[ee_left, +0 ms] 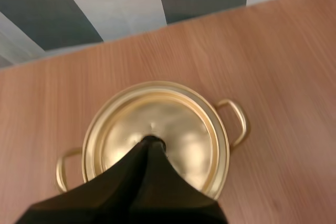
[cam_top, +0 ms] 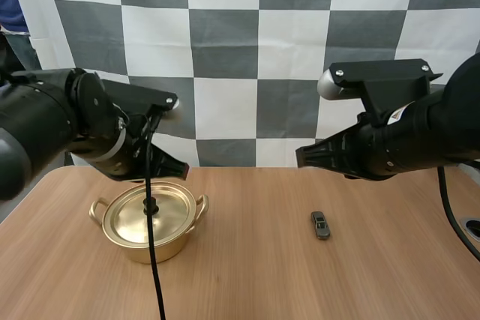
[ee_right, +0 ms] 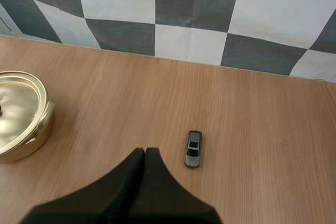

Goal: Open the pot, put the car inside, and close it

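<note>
Lid [cam_top: 127, 219] seated on the pot [cam_top: 161, 246], at the left of the table [cam_top: 247, 282]; car [cam_top: 321, 225] lying loose on the wood well to the right, apart from everything; not yet opened, by the look of it, so the first step still to do. Left gripper [ee_left: 151, 141] pressed together into one dark wedge, empty, poised over the lid's centre; right gripper [ee_right: 145, 151] likewise closed on nothing, hanging above the table with the car just beyond it.

Risks, as a judgement: coming down on the lid with jaws together, and so pushing rather than gripping; likely then to skate the pot across the smooth wood or cock the lid in the rim; better spread first. With a shallow or off-centre pinch, liable to let the lid slip and fall, perhaps rolling toward the car. As for the car: small, low and flat on the wood, so easy to nudge away or set rolling instead of catching; closing along its length rather than across it likely to squirt it out. With both arms near the pot at once, some chance of a knock between them, or of snagging a handle [ee_left: 239, 121].

Counted: one pot; one lid; two handles; one car; two grippers, neither holding anything.
</note>
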